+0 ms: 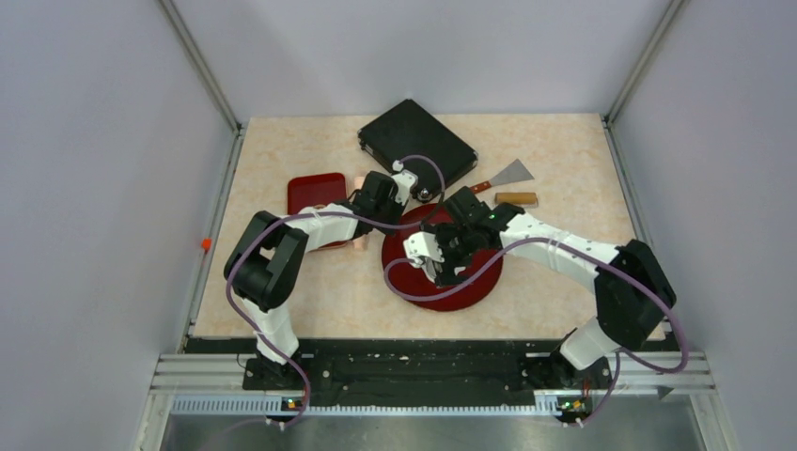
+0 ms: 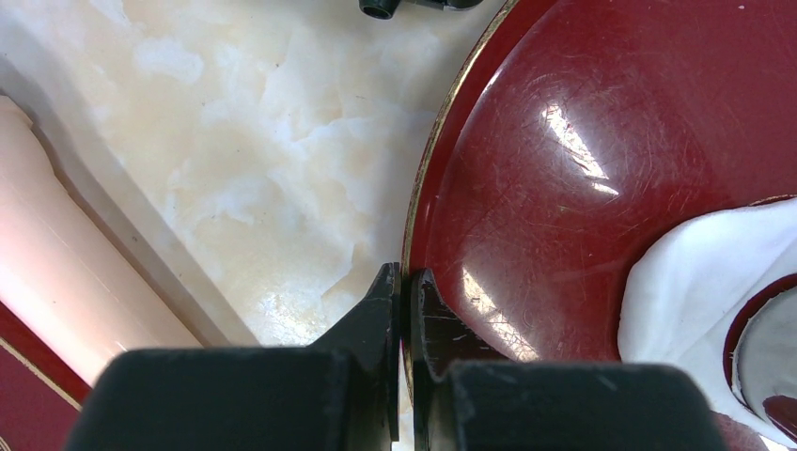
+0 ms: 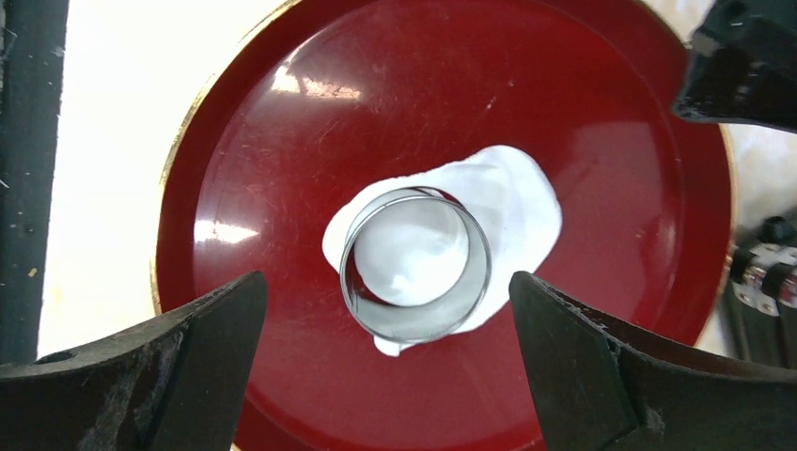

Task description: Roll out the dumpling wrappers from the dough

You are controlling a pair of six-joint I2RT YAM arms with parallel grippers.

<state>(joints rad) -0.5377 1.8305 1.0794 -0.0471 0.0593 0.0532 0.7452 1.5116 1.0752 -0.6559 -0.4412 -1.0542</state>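
The beige marbled table [image 1: 310, 301] bears one round red plate [image 3: 611, 244]. On the plate lies one flattened patch of dough [image 3: 522, 193], with one ring cutter [image 3: 414, 324] standing on it. The left gripper [image 2: 402, 310] pinches the plate's rim, while the right gripper [image 3: 385, 282] hovers above the cutter, spread wide.

Left arm [image 1: 282, 249]: elbow folded near its base, forearm reaching forward and inward. Left hand [image 2: 406, 282]: fingers pressed almost together, pinching the plate [image 2: 583, 188] rim between the tips. Right arm [image 1: 564, 249]: stretched inward to the left, wrist turned down. Right hand [image 3: 385, 282]: fingers spread wide, holding nothing, pointing down at a slant.
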